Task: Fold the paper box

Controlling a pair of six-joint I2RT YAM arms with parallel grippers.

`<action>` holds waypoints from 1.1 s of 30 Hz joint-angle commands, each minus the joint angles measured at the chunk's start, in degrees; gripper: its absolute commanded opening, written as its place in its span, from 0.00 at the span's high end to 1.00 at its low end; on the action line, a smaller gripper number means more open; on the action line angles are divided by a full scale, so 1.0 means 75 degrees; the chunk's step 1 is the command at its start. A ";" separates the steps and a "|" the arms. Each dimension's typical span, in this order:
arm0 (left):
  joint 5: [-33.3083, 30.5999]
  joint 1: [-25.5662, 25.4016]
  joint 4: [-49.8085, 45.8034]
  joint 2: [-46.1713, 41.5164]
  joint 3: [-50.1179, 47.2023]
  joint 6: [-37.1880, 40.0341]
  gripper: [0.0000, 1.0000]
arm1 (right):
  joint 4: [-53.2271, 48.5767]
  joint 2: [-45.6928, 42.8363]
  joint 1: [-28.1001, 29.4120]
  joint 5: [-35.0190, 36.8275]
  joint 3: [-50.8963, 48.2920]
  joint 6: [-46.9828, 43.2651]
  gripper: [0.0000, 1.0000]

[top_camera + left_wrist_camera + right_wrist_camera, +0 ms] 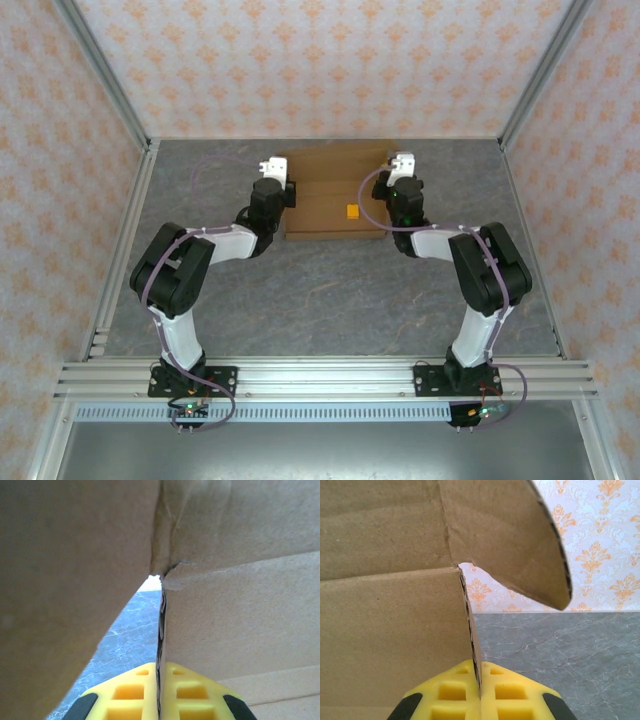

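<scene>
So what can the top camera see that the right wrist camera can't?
Top camera: the whole paper box, a tiny orange block on it, and the left claw at its left end. Right wrist camera: the right claw up close, shut on a raised cardboard edge, with a rounded flap above. Both: brown cardboard, the grey table and the flowery wallpaper.
</scene>
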 commanded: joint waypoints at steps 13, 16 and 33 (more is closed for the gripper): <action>-0.1225 -0.0445 0.0739 -0.0337 -0.0394 -0.0113 1.00 | 0.1241 0.0336 0.0150 0.0223 -0.0549 -0.0051 1.00; -0.1309 -0.0509 0.0971 -0.0313 -0.0502 -0.0087 1.00 | 0.1535 0.0412 0.0151 0.0160 -0.0685 -0.0041 1.00; -0.1454 -0.0758 0.1493 -0.0060 -0.0827 -0.0178 1.00 | 0.2122 0.0580 0.0238 0.0363 -0.1142 -0.0006 1.00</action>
